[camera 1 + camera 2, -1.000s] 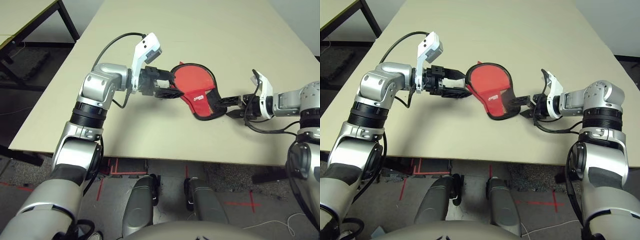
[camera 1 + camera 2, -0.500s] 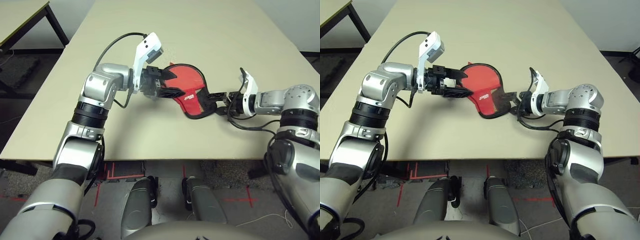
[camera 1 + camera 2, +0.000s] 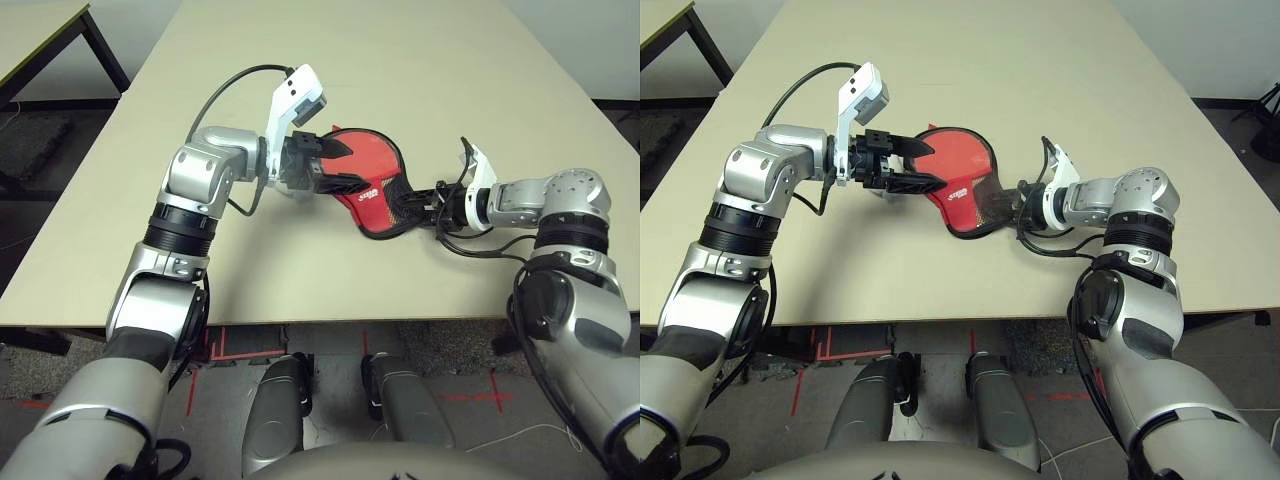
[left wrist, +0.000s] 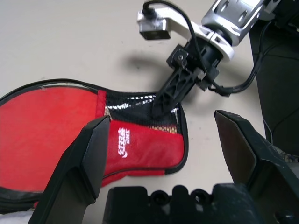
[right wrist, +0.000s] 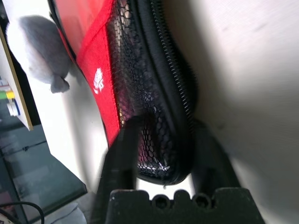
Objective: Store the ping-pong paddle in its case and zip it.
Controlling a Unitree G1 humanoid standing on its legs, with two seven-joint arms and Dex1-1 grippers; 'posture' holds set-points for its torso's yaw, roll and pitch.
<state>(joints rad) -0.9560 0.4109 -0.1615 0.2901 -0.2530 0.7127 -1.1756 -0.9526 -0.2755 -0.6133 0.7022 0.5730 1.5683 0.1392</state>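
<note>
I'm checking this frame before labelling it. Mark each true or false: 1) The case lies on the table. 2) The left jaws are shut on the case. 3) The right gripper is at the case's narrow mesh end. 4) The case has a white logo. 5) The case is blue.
1) True: the case lies on the table.
2) False: the left gripper has its jaws wide apart above the case, gripping nothing.
3) True: the right gripper has its jaws on either side of the black mesh end.
4) True: a small white logo sits on the red fabric.
5) False: it is red with black trim.
</note>
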